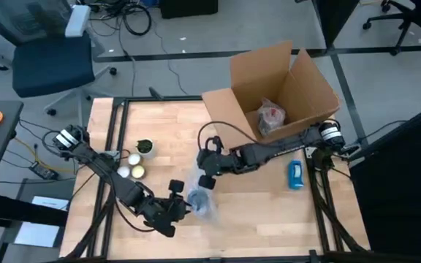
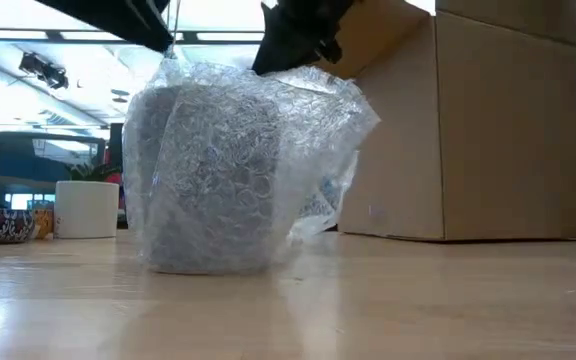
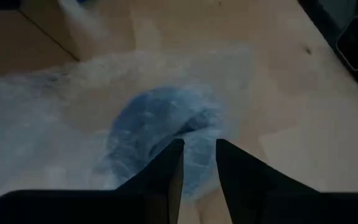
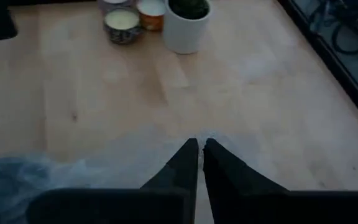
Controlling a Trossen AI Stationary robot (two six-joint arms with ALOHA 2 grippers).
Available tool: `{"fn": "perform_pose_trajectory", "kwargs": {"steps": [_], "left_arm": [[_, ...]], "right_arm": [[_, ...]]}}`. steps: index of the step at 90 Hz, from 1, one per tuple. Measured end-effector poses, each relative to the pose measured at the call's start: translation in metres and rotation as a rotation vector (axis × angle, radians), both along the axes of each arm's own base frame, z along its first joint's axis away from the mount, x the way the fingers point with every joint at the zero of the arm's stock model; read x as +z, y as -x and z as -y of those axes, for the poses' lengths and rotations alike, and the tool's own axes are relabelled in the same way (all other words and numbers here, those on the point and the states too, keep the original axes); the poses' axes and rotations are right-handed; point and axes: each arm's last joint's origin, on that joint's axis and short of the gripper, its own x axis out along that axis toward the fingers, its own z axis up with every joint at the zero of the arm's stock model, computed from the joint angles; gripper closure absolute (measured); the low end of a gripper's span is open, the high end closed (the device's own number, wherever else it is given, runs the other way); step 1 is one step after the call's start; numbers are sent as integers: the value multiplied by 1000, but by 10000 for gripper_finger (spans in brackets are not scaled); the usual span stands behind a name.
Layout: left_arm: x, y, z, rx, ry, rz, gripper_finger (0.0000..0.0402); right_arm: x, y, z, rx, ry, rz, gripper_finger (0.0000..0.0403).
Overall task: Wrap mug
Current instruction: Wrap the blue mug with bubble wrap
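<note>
bubble wrap (image 2: pixel 238 160) is already drawn round the mug (image 3: pixel 160 127) on the surface (image 1: pixel 269 212), though loosely. its edges are pinched by the right hand (image 1: pixel 206 180); closing and securing appear to remain.

Wrapped mug (image 1: pixel 202 202) between claws, before box (image 1: pixel 276 88)

An open cardboard box (image 1: pixel 283 84), white plant pot (image 1: pixel 145 148), blue bottle (image 1: pixel 295 174) on table (image 1: pixel 269 212).

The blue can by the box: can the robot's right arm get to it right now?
Probably not right away. The right fingers look pinched on the bubble wrap around the mug. The blue can lies close beside that arm on bare table, so once it let go, the way looks free.
</note>
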Motion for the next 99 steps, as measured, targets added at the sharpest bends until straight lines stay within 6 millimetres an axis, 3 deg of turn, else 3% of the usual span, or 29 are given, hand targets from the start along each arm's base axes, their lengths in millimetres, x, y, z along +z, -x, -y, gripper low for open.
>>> {"fn": "perform_pose_trajectory", "kwargs": {"steps": [22, 52, 79, 99], "left_arm": [[-1, 0, 0, 0, 3, 5, 324], [0, -1, 1, -1, 12, 18, 324], [-1, -1, 0, 1, 12, 17, 324], [-2, 1, -1, 19, 16, -3, 324]], "right_arm": [[-3, -1, 15, -19, 22, -26, 403], [-11, 12, 13, 6, 36, -198, 403], [-7, 55, -37, -4, -105, -438, 403], [-36, 84, -76, -59, -226, -541, 403]]}}
